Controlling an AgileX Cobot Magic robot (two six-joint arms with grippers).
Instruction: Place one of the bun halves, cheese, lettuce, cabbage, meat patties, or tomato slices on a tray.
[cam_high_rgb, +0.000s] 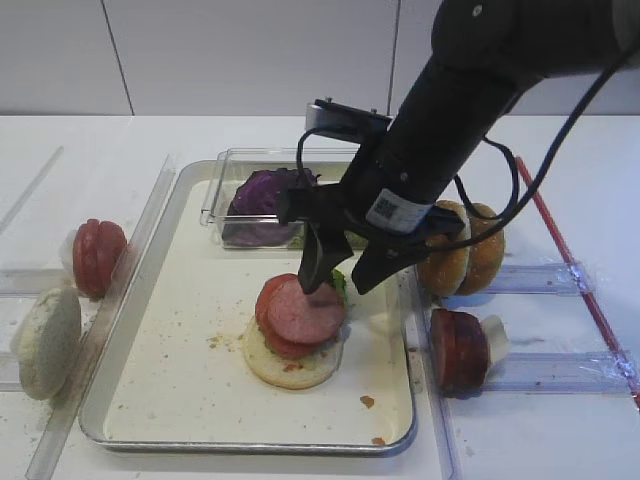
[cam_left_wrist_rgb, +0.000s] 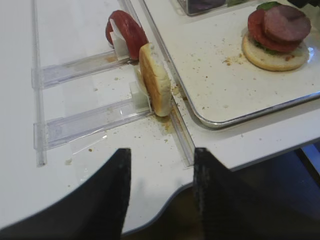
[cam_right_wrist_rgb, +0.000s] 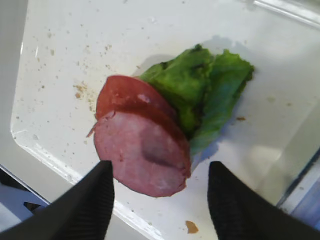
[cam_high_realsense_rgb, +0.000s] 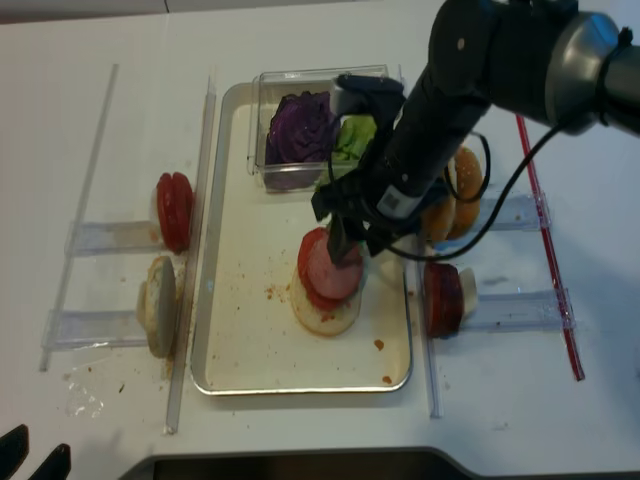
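Note:
On the silver tray (cam_high_rgb: 180, 350) lies a pale bun half (cam_high_rgb: 290, 366) with lettuce (cam_right_wrist_rgb: 200, 90), a red tomato slice (cam_high_rgb: 268, 298) and a pink meat patty (cam_high_rgb: 308, 312) stacked on it. My right gripper (cam_high_rgb: 338, 285) hangs just above this stack, open. In the right wrist view its fingers (cam_right_wrist_rgb: 95, 200) stand on either side of the patty (cam_right_wrist_rgb: 140, 155) without touching it. My left gripper (cam_left_wrist_rgb: 162, 152) is open and empty over the table's front left edge, away from the tray. No cheese shows.
A clear box holding purple cabbage (cam_high_rgb: 268, 195) sits at the tray's far end. Left racks hold tomato slices (cam_high_rgb: 98, 257) and a bun half (cam_high_rgb: 48, 340). Right racks hold sesame buns (cam_high_rgb: 462, 250) and meat patties (cam_high_rgb: 458, 350). A red rod (cam_high_rgb: 580, 290) lies far right.

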